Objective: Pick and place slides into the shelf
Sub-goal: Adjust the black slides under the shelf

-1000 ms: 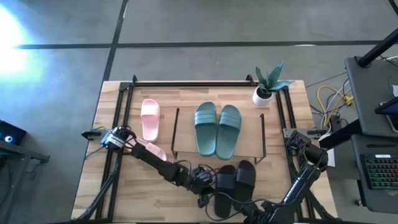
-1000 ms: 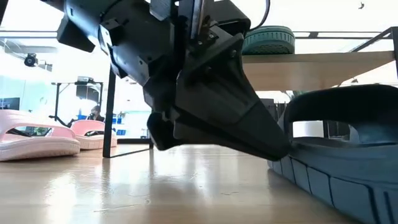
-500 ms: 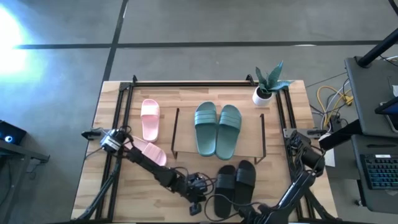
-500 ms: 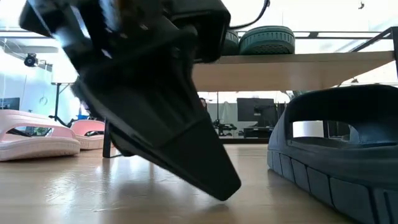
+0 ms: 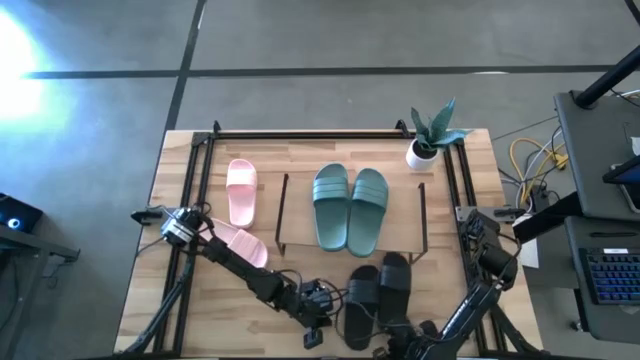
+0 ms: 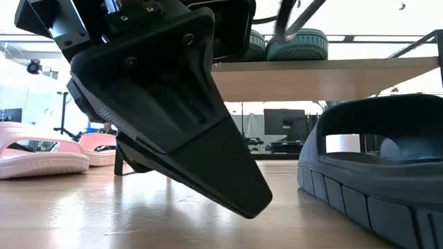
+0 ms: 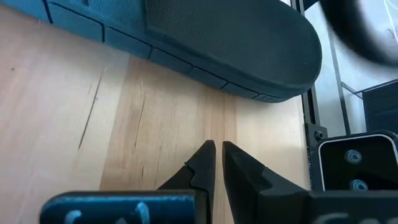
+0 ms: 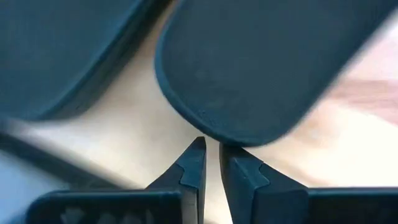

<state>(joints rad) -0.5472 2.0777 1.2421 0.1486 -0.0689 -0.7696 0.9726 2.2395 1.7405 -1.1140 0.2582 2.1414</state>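
Since half a second ago, the right hand (image 5: 400,328) has moved a little away from the table's near edge and now sits at the near ends of the two black slides (image 5: 378,288); a second ago it was closer to that edge. Its wrist view shows its two fingers (image 8: 191,169) closed to a thin slit, holding nothing, with the rounded end of one black slide (image 8: 249,68) just ahead of the tips and the second black slide (image 8: 62,50) beside that one.

Over the same second the left hand (image 5: 318,322) has drawn back toward the near edge and lies just to the left of the black pair. Its fingers (image 7: 202,163) are also nearly together and empty, pointing along bare wood of the table (image 7: 155,118), with a black slide's sole edge (image 7: 249,50) ahead of them. In the low view the left hand (image 6: 242,197) fills most of the picture, its tip close above the wood.

The two teal-green slides (image 5: 350,207) lie side by side on the shelf (image 5: 300,245), beyond both hands. Two pale pink slides (image 5: 241,192) lie left of the shelf, one of them (image 5: 243,243) under the left arm. A potted plant (image 5: 428,137) stands at the far right.
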